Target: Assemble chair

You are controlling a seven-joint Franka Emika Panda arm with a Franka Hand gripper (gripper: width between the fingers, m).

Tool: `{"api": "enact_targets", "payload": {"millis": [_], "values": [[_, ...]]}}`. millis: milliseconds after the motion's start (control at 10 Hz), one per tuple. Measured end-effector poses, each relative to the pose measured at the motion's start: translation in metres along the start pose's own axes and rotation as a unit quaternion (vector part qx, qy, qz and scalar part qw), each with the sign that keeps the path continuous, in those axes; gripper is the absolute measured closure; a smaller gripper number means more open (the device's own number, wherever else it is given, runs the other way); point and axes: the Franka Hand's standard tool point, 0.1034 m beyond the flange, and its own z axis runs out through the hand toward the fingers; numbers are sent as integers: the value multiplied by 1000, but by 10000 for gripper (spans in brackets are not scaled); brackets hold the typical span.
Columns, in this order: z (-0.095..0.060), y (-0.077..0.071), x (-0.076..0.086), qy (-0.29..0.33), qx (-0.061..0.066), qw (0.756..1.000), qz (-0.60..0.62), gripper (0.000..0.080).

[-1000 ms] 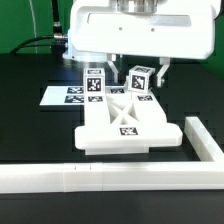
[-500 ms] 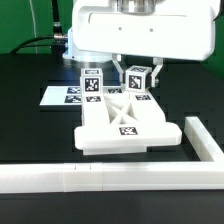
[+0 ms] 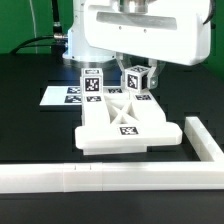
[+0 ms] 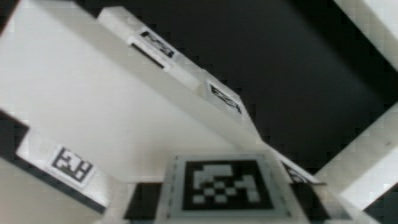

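— Where do you stand?

— My fingers [image 3: 137,68] are closed on the tagged block [image 3: 137,79] that stands at the back of the chair, on the exterior view's right. Its twin, the other tagged block [image 3: 92,83], stands apart on that view's left. Both rise behind the X-braced panel [image 3: 124,122], which lies flat on the black desk [image 3: 30,130] inside the L-shaped rail [image 3: 110,180].

— What might go wrong?

— I judge the plastic slick: glossy, hard, square-edged. If my pinch sits off-centre, the block could twist or slip as I turn it. If it is seated in the panel, the panel may drag along and shift.

— And the sheet behind?

— The marker board [image 3: 58,96] lies flat, apart from my grip.
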Motion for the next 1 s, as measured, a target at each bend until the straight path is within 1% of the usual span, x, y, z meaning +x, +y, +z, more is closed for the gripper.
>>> {"api": "enact_targets", "payload": {"millis": [400, 900, 1000], "values": [[0, -1, -1, -3, 2, 994, 109, 530], [1, -3, -5, -12, 7, 961, 276, 529], [1, -4, -6, -15, 9, 947, 321, 528]]}}
